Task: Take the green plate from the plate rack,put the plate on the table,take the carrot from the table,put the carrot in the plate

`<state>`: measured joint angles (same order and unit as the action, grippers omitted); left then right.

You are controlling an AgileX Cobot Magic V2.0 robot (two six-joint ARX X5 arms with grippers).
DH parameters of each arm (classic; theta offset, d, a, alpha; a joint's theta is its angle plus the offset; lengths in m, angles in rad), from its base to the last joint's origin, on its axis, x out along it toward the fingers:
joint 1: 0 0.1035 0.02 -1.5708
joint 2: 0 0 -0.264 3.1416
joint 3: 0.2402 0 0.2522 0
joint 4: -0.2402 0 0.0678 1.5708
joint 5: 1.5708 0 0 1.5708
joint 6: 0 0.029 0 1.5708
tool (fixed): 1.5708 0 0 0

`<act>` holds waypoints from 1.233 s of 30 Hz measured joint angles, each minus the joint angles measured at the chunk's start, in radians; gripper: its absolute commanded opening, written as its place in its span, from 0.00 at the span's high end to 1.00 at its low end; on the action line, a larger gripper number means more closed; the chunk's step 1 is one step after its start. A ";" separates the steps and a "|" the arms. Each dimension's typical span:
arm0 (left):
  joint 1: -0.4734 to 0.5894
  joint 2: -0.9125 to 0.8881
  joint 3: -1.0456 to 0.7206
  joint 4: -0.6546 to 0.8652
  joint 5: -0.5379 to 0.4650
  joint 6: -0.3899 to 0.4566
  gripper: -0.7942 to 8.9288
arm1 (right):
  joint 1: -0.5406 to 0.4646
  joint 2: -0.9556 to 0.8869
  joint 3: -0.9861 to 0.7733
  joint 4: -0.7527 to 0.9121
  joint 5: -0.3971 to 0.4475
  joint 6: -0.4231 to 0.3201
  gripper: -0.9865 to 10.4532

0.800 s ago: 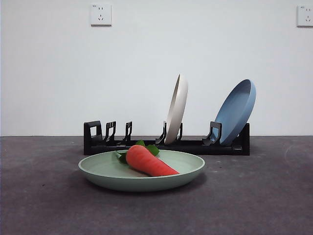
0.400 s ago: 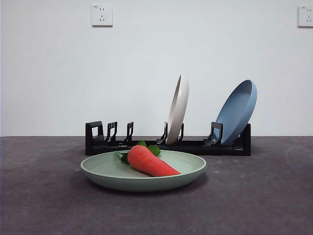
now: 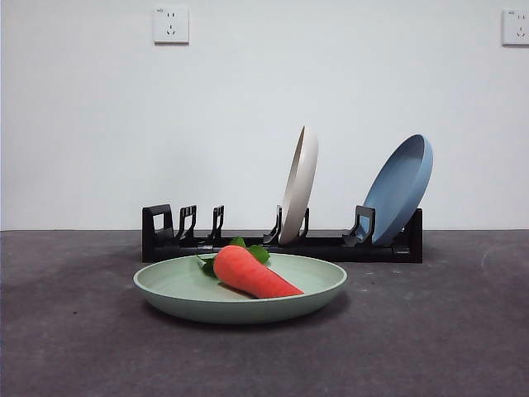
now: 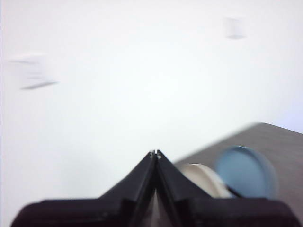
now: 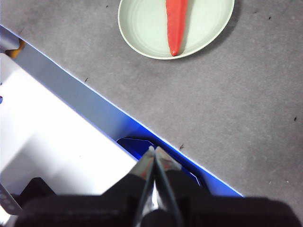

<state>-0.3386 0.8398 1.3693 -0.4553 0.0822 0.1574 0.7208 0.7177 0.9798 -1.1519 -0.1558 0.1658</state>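
The green plate point(image 3: 240, 291) lies flat on the dark grey table point(image 3: 430, 331), in front of the black plate rack point(image 3: 281, 245). The carrot point(image 3: 252, 273) lies in the plate, its leaves toward the rack. The right wrist view shows the plate point(image 5: 142, 23) with the carrot point(image 5: 176, 23) in it, far from my right gripper point(image 5: 154, 150), which is shut and empty over the table's edge. My left gripper point(image 4: 155, 153) is shut and empty, raised and facing the wall. Neither arm shows in the front view.
A cream-white plate point(image 3: 298, 184) and a blue plate point(image 3: 399, 188) stand on edge in the rack; both show blurred in the left wrist view, cream-white point(image 4: 203, 179) and blue point(image 4: 245, 171). The rack's left slots hold nothing. A blue-edged table border point(image 5: 94, 104) crosses the right wrist view.
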 measured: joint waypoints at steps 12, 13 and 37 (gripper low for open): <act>0.286 -0.474 -0.718 0.323 -0.003 0.000 0.92 | 0.000 0.000 0.000 0.000 0.000 0.000 0.91; 0.294 -0.502 -0.769 0.335 -0.003 0.000 0.92 | 0.000 0.000 0.000 0.000 0.000 0.000 0.91; 0.357 -0.809 -1.350 0.370 0.000 -0.080 0.92 | 0.000 0.000 0.000 0.000 0.000 0.000 0.91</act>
<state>0.0189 0.0303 0.0189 -0.0849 0.0818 0.0772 0.7208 0.7177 0.9798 -1.1519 -0.1558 0.1658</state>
